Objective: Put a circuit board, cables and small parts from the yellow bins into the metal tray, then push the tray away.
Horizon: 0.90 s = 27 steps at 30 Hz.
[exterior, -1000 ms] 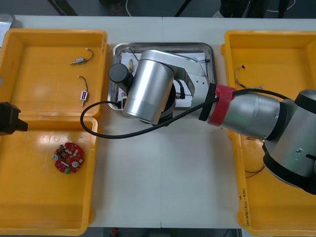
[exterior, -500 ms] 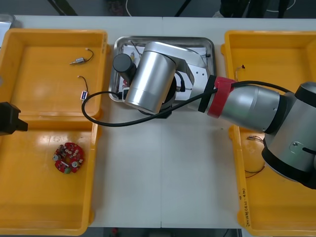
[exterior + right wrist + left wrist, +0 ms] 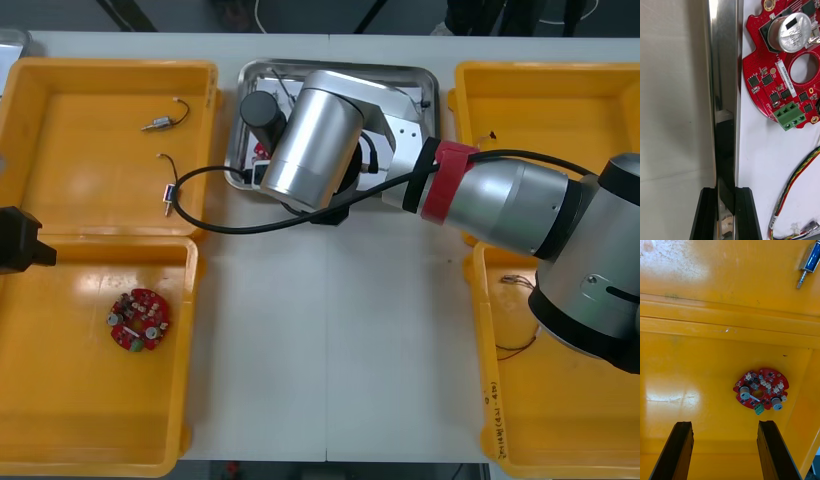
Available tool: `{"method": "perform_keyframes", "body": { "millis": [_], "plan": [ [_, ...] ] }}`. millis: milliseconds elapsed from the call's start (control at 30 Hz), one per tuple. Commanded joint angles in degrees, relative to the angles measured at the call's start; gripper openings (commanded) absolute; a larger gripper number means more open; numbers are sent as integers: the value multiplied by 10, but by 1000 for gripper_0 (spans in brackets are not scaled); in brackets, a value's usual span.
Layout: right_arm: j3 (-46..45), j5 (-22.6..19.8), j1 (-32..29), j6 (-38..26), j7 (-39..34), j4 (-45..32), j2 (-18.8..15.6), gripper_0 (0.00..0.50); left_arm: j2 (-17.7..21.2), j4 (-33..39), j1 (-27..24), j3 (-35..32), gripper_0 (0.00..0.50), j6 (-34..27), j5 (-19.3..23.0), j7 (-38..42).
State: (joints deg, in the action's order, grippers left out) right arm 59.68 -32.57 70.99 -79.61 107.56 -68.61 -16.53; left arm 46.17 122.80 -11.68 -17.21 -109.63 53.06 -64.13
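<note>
Pale table (image 3: 330,350) in the front view held the metal tray (image 3: 390,67) between yellow bins (image 3: 60,130), right arm (image 3: 500,205) over it. Right wrist view: the right gripper (image 3: 726,190) pinched the tray's rim, circuit board (image 3: 778,82) and red and yellow cable (image 3: 793,180) inside. Left wrist view: the left gripper (image 3: 724,425) hung wide open, empty, above a bin. Pushing step, I judged; next needed a straight, level shove away.

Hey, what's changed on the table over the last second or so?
The right pincer, shut on the near rim of the metal tray, has pushed it farther away from the robot and slightly to the robot's right. The left pincer stays open over the near left bin, and the circuit board in it hasn't moved.
</note>
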Motion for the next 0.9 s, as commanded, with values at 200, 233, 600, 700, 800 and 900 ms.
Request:
{"method": "perform_keyframes", "body": {
  "millis": [200, 233, 600, 700, 800, 900],
  "plan": [
    [-15, -5, 46, 25, 53, 26, 11, 0, 25, 17, 8, -17, 500, -4, 5, -50],
    [-14, -6, 47, 26, 55, 26, 11, 0, 25, 17, 8, -17, 500, -4, 5, -50],
    [-1, -8, 62, 52, 69, 50, 13, 0, 25, 17, 8, -17, 500, -4, 5, -50],
    [-1, -10, 66, 54, 72, 59, 17, 0, 25, 17, 8, -17, 500, -4, 5, -50],
    [-1, -14, 71, 61, 75, 71, 19, 0, 25, 17, 8, -17, 500, -4, 5, -50],
    [-1, -17, 74, 72, 78, 82, 21, 0, 25, 17, 8, -17, 500, -4, 5, -50]
  ]
}}
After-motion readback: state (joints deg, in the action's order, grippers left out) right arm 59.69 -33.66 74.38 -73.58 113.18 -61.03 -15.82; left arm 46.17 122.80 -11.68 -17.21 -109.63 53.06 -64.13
